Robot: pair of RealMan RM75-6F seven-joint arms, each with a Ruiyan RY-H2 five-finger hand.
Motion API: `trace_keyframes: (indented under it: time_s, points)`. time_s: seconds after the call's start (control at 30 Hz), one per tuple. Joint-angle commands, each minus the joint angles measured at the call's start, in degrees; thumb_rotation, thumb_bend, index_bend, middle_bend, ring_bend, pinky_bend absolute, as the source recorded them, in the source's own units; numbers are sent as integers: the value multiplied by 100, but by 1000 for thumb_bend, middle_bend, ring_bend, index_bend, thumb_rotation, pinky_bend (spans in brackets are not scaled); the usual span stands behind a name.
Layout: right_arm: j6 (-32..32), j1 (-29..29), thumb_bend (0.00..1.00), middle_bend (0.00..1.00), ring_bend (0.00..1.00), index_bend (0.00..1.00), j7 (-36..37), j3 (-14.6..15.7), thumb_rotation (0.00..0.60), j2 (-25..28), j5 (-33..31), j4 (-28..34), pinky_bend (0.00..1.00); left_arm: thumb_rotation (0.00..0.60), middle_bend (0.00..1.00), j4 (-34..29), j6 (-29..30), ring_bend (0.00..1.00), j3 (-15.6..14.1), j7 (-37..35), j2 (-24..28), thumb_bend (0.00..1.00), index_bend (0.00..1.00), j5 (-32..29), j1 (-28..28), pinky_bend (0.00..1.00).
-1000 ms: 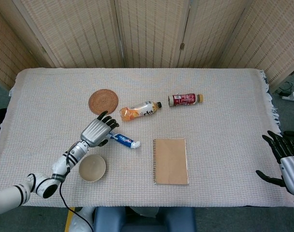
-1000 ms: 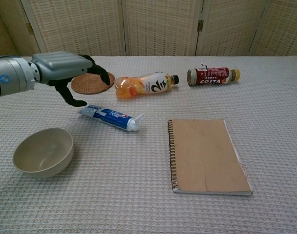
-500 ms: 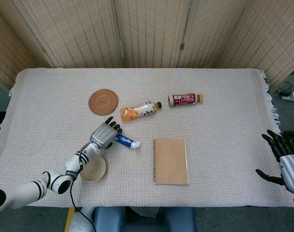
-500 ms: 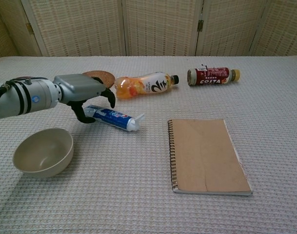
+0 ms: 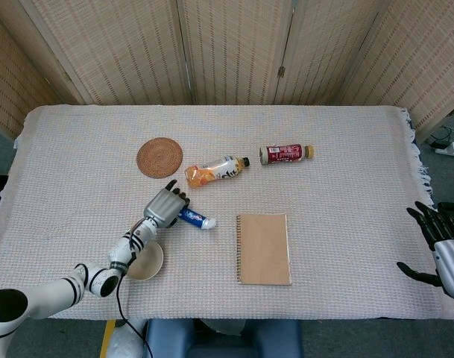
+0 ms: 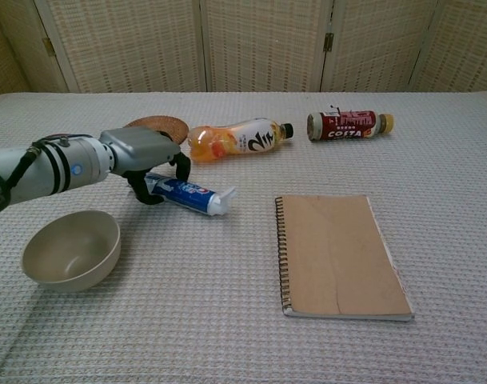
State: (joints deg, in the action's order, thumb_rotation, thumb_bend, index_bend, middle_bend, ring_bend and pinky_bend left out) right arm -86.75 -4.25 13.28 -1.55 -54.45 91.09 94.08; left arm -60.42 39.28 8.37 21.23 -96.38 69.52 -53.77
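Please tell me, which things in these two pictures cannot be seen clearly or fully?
- Rear end of the toothpaste tube: covered by the left hand in both views, so whether the fingers actually grip it cannot be told.
- Woven coaster: partly hidden behind that hand in the chest view.
- Right hand: cut off by the head view's right edge; absent from the chest view.
- Small print on the orange bottle: too small in the head view.

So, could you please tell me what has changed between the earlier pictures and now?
The left hand has come down from just above the flat end of the toothpaste tube onto it, its fingers curling around it; whether it grips yet is unclear. The tube, bowl, notebook, both bottles and the right hand at the table edge stayed put.
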Motion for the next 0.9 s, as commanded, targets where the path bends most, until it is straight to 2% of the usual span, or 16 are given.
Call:
trace_keyframes:
  time_s: [0.03,0.1,0.27,0.4,0.47,0.53,0.77,0.9]
  points:
    - [8,-6,219,63,82,101,-1,-4,600,-2,2,0,0,600,403,29,43,305,-22,-58,-19,410,447,37,8,133]
    - [20,-14,219,63,82,101,-14,-5,600,-6,12,9,0,600,440,61,106,333,-34,-174,-49,425,479,101,20,152]
    - [17,-17,219,63,83,101,-37,-5,600,-4,33,23,0,600,581,127,105,460,-27,-658,-83,534,593,159,73,223]
    - [11,-35,220,64,87,101,-88,-5,600,11,95,49,0,600,668,66,232,546,-20,-1313,-10,646,674,336,182,346]
    - [28,-68,219,66,87,101,-130,-4,600,26,154,87,0,600,704,20,318,579,-52,-1581,68,680,708,474,232,410]
    - [64,-114,219,68,87,101,-176,-2,600,48,223,137,0,600,726,-64,424,598,-71,-1792,156,698,729,592,277,434]
    - [406,-531,236,78,86,101,-595,-57,600,142,680,561,0,600,759,-891,919,643,-32,-2307,730,726,755,933,441,480]
    - [794,-952,237,88,83,169,-992,-193,600,114,922,915,0,600,761,-1659,1028,650,43,-2179,1119,743,756,891,487,498]
